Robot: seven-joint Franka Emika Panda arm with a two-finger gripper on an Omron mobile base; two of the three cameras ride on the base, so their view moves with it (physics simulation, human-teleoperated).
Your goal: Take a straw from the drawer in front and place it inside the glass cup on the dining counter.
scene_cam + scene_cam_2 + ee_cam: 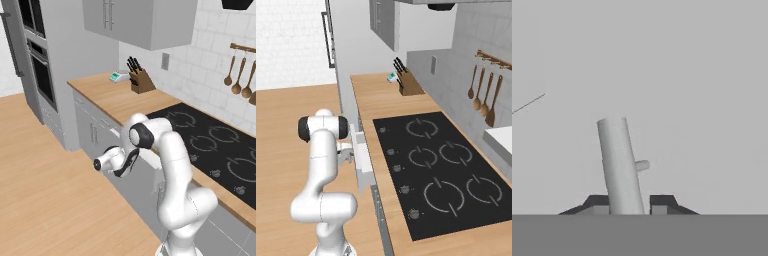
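1. Clearly the job is at its start: the drawer [362,159], under the bench [376,102] edge by the cooktop [441,170], looks barely pulled out.
2. Next, the drawer's bar handle [619,165] stands between the tool [631,202] fingers, which are clenched on it.
3. Still to do, I judge: pull the drawer open, pick the straw, carry it to the glass cup.

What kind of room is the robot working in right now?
A simulated home kitchen: a black cooktop set into a wood worktop, a knife block by the tiled wall, and wooden spoons hanging on a rail.
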